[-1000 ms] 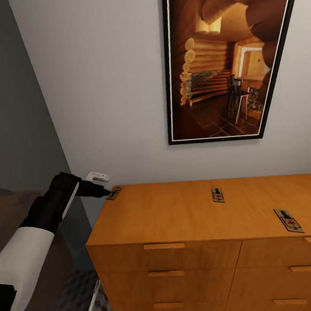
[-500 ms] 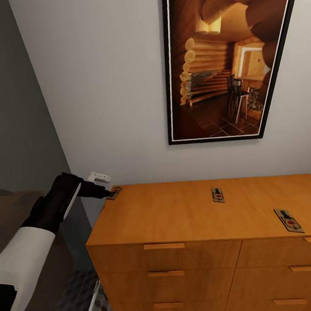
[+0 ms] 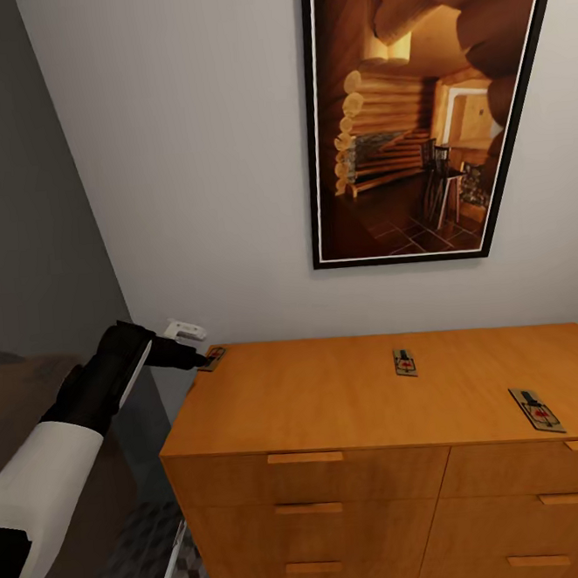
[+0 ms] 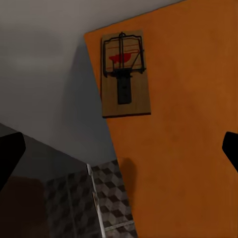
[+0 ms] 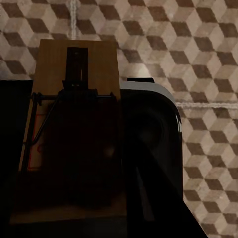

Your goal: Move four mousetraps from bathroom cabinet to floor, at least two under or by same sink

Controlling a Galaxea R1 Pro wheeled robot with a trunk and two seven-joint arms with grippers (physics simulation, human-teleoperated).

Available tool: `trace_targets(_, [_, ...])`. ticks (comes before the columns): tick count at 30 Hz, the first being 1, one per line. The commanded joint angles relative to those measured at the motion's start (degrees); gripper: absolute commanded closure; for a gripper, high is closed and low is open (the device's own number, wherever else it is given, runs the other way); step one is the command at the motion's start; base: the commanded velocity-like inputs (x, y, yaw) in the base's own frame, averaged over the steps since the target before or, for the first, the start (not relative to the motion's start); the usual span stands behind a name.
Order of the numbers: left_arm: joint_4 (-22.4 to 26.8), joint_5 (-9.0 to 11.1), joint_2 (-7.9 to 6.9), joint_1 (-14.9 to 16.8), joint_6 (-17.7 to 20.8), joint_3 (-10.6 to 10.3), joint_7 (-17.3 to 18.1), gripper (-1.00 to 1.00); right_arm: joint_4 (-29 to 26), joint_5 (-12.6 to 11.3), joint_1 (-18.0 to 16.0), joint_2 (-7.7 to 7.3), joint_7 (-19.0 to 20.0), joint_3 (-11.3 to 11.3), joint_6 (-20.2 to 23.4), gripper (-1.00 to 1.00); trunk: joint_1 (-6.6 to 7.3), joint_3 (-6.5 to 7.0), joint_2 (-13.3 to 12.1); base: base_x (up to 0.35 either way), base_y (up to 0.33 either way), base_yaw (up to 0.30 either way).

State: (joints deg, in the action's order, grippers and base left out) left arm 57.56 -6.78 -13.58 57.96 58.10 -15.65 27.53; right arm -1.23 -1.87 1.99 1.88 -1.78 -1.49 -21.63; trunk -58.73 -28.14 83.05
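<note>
With its left tool [image 3: 206,360] spread open around the mousetrap [image 3: 213,359] at the cabinet's [image 3: 334,408] back left corner, the robot needed to center and close squarely, while its right tool [image 5: 69,163] gripped another trap [image 5: 74,124].

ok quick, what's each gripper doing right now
left gripper: open, at the corner mousetrap, not gripping it.
right gripper: shut on a mousetrap.

White forearm [image 3: 40,503] (black wrist, jaws)
</note>
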Motion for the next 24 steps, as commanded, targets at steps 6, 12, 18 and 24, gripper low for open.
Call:
trace_targets(6, [0.01,-0.61,-0.05,0.04,0.08,-0.28,0.51,-1.0,-0.09,-0.33,0.03,0.05,-0.07,-0.18,-0.08,1.0,0.0,-0.05,0.03,0.008,0.0,0.0])
trace_targets(12, [-0.77,-0.61,-0.05,0.04,0.08,-0.67,0.51,-1.0,-0.09,-0.33,0.03,0.05,-0.07,-0.18,-0.08,1.0,0.0,-0.05,0.03,0.082,0.0,0.0])
trace_targets(18, [-1.15,-0.61,-0.05,0.04,0.08,-0.69,0.52,-1.0,-0.09,-0.33,0.03,0.05,-0.07,-0.18,-0.08,1.0,0.0,-0.05,0.03,0.1,0.0,0.0])
trace_targets(24, [-1.68,-0.61,0.01,0.04,0.08,-0.7,0.52,-1.0,-0.09,-0.33,0.03,0.05,-0.07,-0.18,-0.08,1.0,0.0,-0.05,0.03,0.085,0.0,0.0])
